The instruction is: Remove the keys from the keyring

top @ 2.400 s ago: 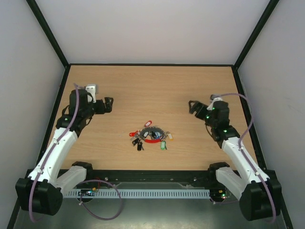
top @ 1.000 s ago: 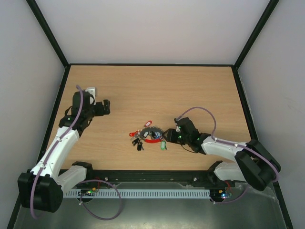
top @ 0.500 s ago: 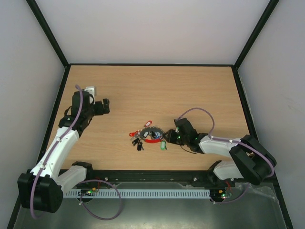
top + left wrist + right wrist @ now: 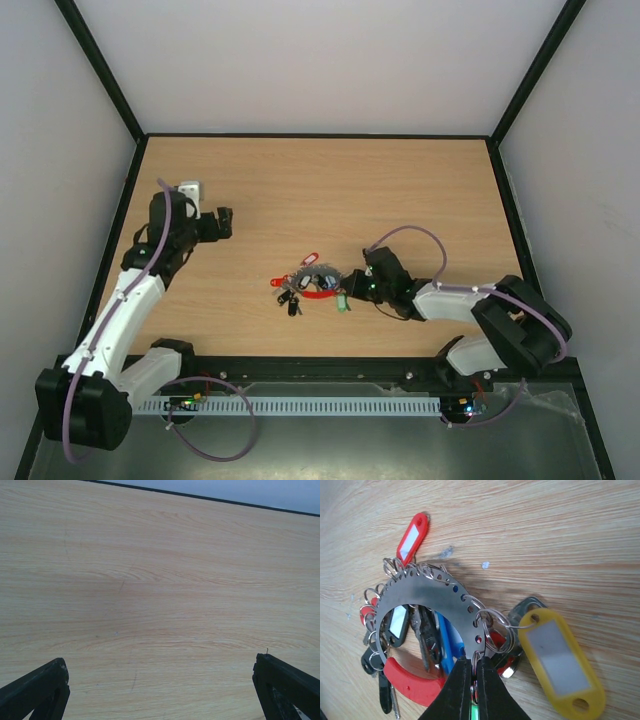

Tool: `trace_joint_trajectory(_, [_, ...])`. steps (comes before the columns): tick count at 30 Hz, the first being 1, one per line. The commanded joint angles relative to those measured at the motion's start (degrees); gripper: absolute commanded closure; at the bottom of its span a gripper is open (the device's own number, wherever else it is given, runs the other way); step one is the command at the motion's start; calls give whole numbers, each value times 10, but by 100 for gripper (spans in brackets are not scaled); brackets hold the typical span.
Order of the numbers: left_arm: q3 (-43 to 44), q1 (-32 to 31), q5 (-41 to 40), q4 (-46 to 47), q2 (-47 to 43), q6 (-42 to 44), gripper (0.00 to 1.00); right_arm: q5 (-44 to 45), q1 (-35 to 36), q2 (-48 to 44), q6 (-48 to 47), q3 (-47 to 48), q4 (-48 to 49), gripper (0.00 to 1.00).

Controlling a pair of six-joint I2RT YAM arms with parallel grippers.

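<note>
The keys [image 4: 303, 284] are lying in a bunch on the table [image 4: 330, 190], a little in front of its middle, between the two arms and nearer to the right one. They are hanging on the keyring [image 4: 321, 294], whose red arc is showing at the near side of the bunch. A red tag [image 4: 311, 258] is sticking out at the far side and a green tag [image 4: 343, 303] is lying at the near right.

The right end effector [image 4: 352, 286] is reaching low over the table and touching the right side of the bunch. In the right wrist view the keyring [image 4: 440, 595] is showing as a flat metal band with a row of holes, some carrying a small wire loop, and a red sleeve [image 4: 415, 682] along its near arc. The right end effector [image 4: 474, 662] is standing almost fully closed, with its two fingers [image 4: 457, 692] pinching the near edge of that band, a small wire loop sitting in the narrow gap between them. A yellow tag [image 4: 560, 662] is lying just to the right of the fingers, the red tag [image 4: 413, 536] is pointing away at the far left, and the keys [image 4: 425, 635] are crowding inside the ring.

The left end effector [image 4: 228, 221] is hovering over the left part of the table, well apart from the bunch. In its own wrist view the left end effector [image 4: 159, 680] is standing wide open and holding nothing, with only bare table [image 4: 160, 580] between its fingers [image 4: 35, 690].
</note>
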Motion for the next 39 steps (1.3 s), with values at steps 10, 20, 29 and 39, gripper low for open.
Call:
trace_joint_trajectory(10, [66, -200, 104, 9, 47, 18, 0, -39, 4, -135, -5, 24, 6, 98])
trace_joint_trajectory(20, [114, -372, 158, -16, 164, 111, 7, -79, 4, -227, 20, 45, 33, 98])
trace_joint_trajectory(29, [95, -387, 94, 0, 147, 113, 22, -105, 4, -260, -11, 57, 33, 98])
trace_joint_trajectory(39, [86, -388, 142, -2, 145, 117, 50, -129, 3, -271, 7, 57, 67, 98])
